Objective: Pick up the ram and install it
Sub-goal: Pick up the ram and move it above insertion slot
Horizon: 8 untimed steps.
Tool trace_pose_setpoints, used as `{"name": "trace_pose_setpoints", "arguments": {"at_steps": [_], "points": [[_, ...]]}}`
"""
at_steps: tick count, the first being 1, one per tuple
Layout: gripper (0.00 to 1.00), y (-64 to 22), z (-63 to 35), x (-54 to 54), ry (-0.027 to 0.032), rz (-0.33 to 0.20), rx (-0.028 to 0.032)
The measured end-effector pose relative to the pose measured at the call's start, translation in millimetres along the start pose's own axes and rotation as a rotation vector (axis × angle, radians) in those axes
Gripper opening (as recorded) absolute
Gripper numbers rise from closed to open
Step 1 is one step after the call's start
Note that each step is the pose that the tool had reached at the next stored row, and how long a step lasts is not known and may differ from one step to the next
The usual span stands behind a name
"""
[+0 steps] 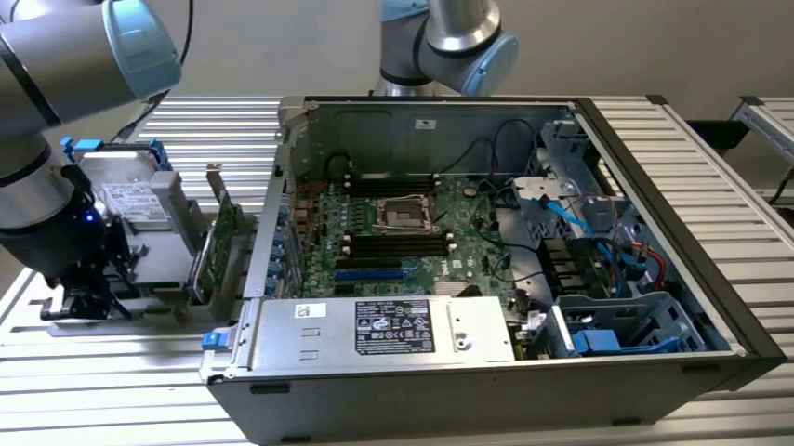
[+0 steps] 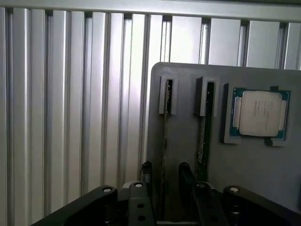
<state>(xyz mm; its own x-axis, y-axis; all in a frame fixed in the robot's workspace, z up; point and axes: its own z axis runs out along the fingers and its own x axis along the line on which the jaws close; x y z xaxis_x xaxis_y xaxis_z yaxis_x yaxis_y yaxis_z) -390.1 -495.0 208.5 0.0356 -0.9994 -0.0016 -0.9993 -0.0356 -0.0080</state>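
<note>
**Straddling the ram, nothing lifted yet**

Exterior view: the gripper (image 1: 81, 290) hangs low over a grey holder (image 1: 155, 269) on the desk (image 1: 125, 390), at the exterior view's left of the open computer case (image 1: 496, 390). The motherboard (image 1: 410, 232) lies bare inside.

Wrist view: the gripper (image 2: 164, 170) is partly open and grips nothing — its fingers (image 2: 146, 169) flank the ram (image 2: 164, 141), which stands on edge in the holder (image 2: 183, 94) slot. A second stick (image 2: 203, 136) and a processor (image 2: 261, 113) sit alongside.

By my judgement, both pick and install remain undone.
</note>
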Motion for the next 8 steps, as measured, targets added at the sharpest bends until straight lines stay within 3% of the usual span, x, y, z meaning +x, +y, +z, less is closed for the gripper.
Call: {"name": "trace_pose_setpoints", "arguments": {"at_steps": [8], "points": [[0.36, 0.2, 12.7, 2.0, -0.0132, 0.000, 0.0036]]}}
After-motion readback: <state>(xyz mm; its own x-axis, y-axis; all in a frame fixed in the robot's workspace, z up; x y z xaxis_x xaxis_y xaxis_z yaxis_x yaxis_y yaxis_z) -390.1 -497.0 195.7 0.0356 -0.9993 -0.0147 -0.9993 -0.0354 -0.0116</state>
